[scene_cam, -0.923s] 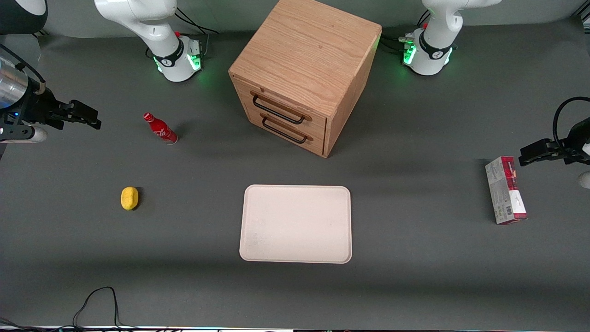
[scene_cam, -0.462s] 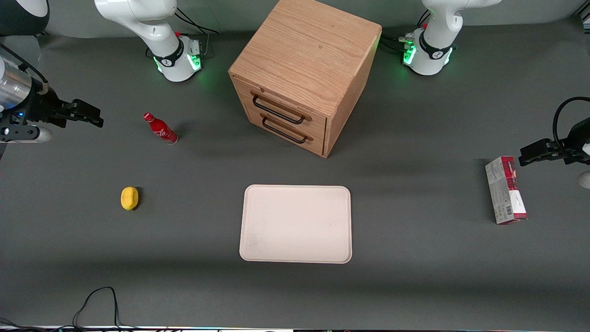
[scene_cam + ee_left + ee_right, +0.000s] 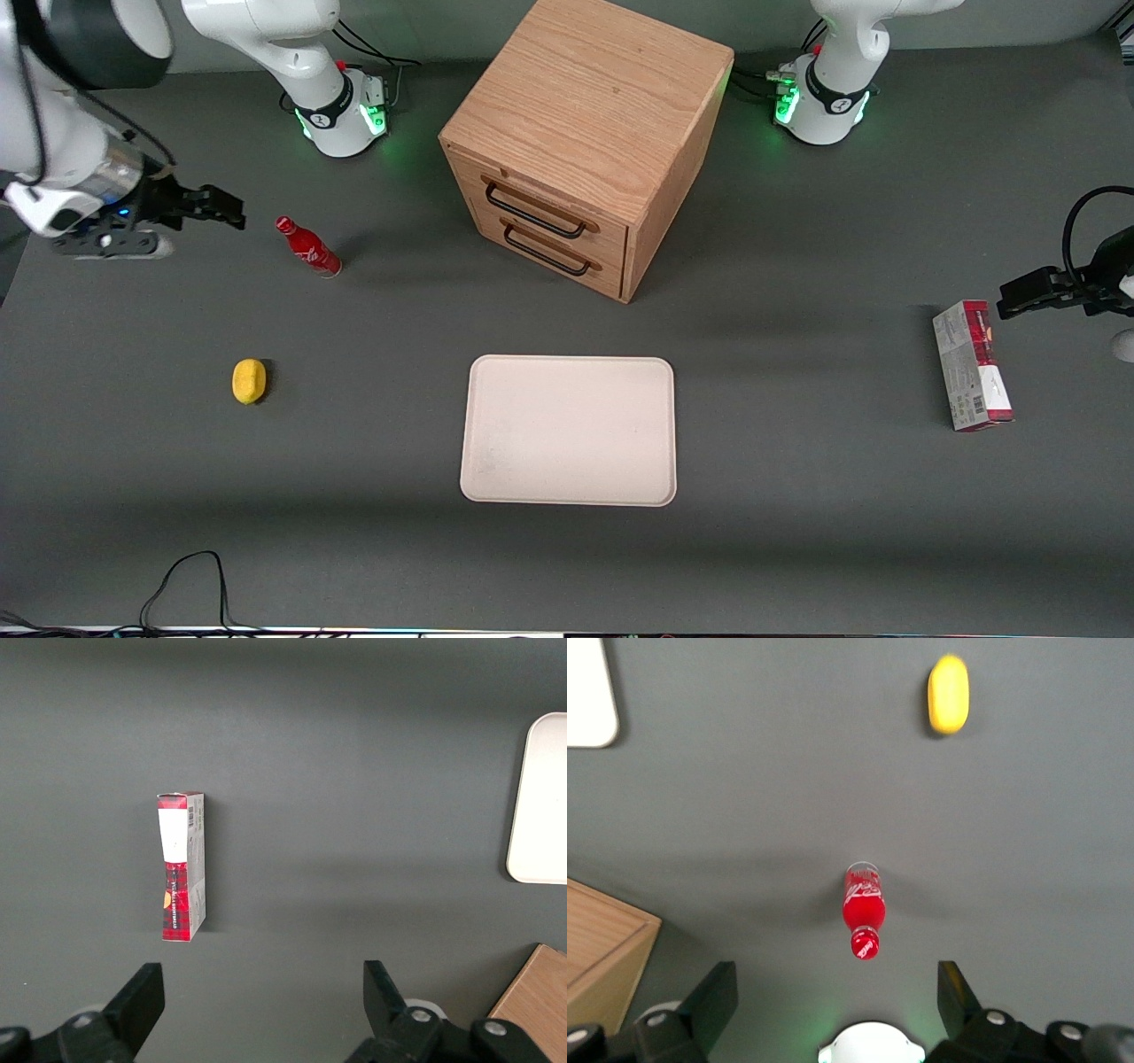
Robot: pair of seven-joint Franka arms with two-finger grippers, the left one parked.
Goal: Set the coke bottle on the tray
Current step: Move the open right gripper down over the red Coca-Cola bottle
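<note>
The tool (image 3: 229, 206) hangs above the bench (image 3: 797, 549) with its two fingers spread wide and nothing between them, just short of the coke bottle (image 3: 307, 247), which stands upright on the bench a little nearer the front camera than the fingertips and slightly toward the wooden cabinet (image 3: 580, 142). In the right wrist view the bottle (image 3: 864, 914) lines up roughly midway between the two finger pads (image 3: 709, 1005), so the approach looks well centred. The step in hand appears to be the reach for the grasp. To do it well, the tool should probably carry on until the body of the bottle sits squarely between the pads, then come down low enough to take the wider red body rather than the narrow neck and cap, which would likely slip or tip. The bottle is slim and light, so a brush from one finger could topple it. The tray (image 3: 651, 483) lies well away from the tool, nearer the front camera, with a yellow lemon-like object (image 3: 249, 381) off to one side.
</note>
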